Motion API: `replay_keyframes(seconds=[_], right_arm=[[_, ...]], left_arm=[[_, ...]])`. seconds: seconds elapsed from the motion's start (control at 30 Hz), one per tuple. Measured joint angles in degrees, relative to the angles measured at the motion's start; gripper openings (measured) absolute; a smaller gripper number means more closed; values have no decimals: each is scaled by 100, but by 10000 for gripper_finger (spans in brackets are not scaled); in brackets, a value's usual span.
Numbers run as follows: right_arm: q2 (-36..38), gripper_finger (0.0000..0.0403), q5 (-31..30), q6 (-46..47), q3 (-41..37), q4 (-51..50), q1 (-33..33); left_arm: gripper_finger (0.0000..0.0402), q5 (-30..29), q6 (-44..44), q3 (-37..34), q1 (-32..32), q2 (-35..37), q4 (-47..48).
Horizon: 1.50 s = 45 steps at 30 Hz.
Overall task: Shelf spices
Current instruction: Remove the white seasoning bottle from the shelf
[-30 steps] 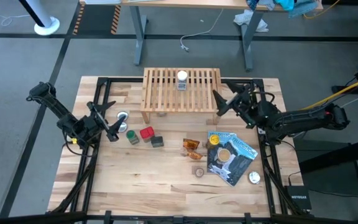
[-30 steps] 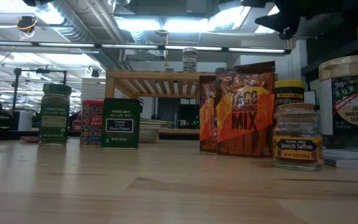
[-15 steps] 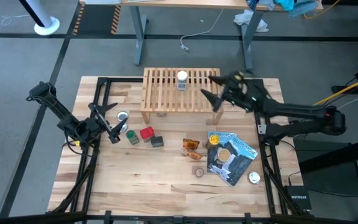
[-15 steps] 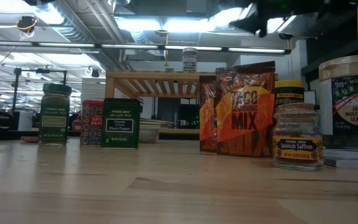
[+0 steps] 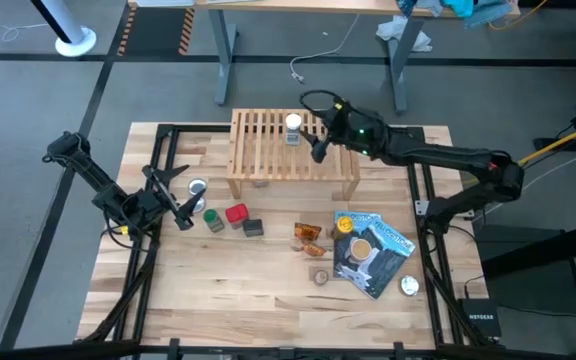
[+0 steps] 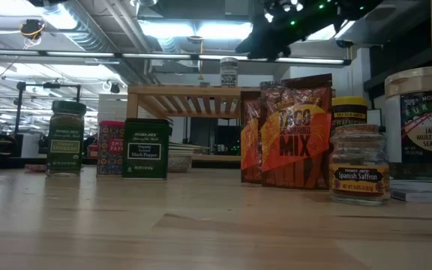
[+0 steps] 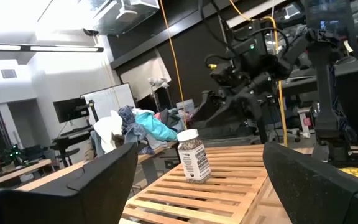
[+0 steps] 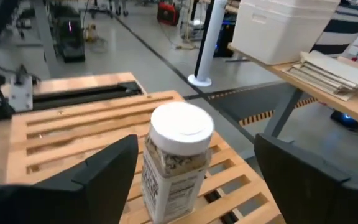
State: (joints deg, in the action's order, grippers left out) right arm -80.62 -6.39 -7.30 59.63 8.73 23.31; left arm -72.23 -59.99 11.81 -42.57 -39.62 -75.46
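Right claw (image 5: pixel 311 125) gapes wide, empty, beside white-capped jar (image 5: pixel 293 127).

Packet (image 6: pixel 295 131) reads "Taco Seasoning Mix"; jar (image 6: pixel 359 174) "Spanish Saffron".

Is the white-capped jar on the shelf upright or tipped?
Upright. The white-capped jar stands on its base on the shelf slats, cap on top, just beyond the right gripper's open fingers.

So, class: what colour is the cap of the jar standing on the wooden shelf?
White. The jar on the shelf shows best in the right wrist view.
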Motion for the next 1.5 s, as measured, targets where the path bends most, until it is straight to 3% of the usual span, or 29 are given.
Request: replay_keyframes(seconds=[0.3, 0.57, 0.87, 1.5], right_arm=[[-269, 326, -194, -212, 49, 22, 124], [-332, 326, 916, 367, 52, 18, 538], [-658, 326, 1744, 408, 51, 538, 597], [-1674, 326, 1955, 425, 51, 1349, 597]], left_arm=[[340, -20, -1, 0, 0, 0, 34], [340, -20, -39, 0, -1, 0, 216], [340, -24, -1, 0, -1, -1, 303], [340, -56, 254, 0, -1, -1, 306]])
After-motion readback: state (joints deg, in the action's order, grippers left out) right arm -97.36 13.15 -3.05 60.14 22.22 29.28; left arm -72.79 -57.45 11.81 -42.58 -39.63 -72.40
